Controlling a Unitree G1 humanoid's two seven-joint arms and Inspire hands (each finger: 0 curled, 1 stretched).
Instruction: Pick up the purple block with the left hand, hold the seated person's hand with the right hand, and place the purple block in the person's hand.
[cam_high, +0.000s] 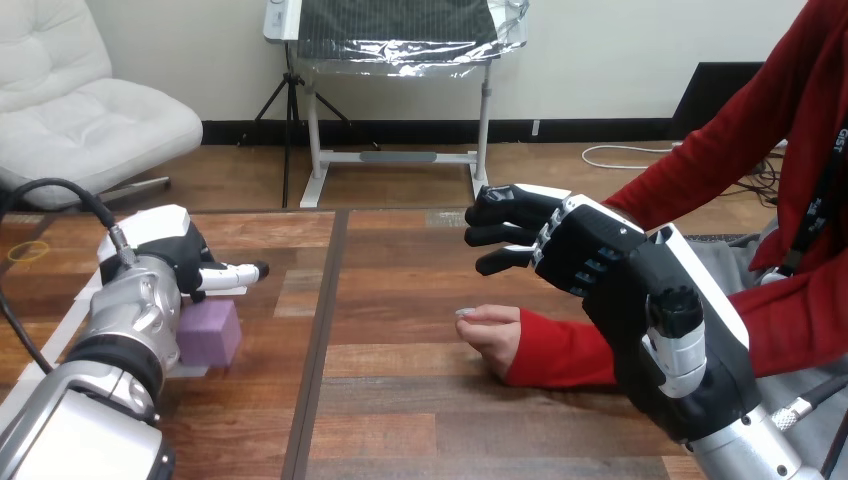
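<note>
In the head view the purple block (213, 334) sits on the wooden table (400, 400) near its left edge, with its right face and part of its top showing. Its left side is hidden behind the silver left forearm (125, 325). The left hand (172, 250) is right over the block's far side, its white-shelled back turned up. The shell and the forearm cover the underside of the hand, so I cannot tell whether it touches the block or whether it has hold of it, but it is about half open and closing. The person's hand (492, 337) lies on the table around the middle, a little toward the right edge. It is loosely curled with knuckles to the left, and nothing can be seen in it, though the palm is turned away. Its red sleeve (565, 352) runs toward the right edge and passes behind the robot's right hand (600, 262). That hand is raised above the person's hand and apart from it, back toward the camera. Its fingers (505, 232) reach left, nearly straight and spread, with nothing in them. Its palm is out of sight.
</note>
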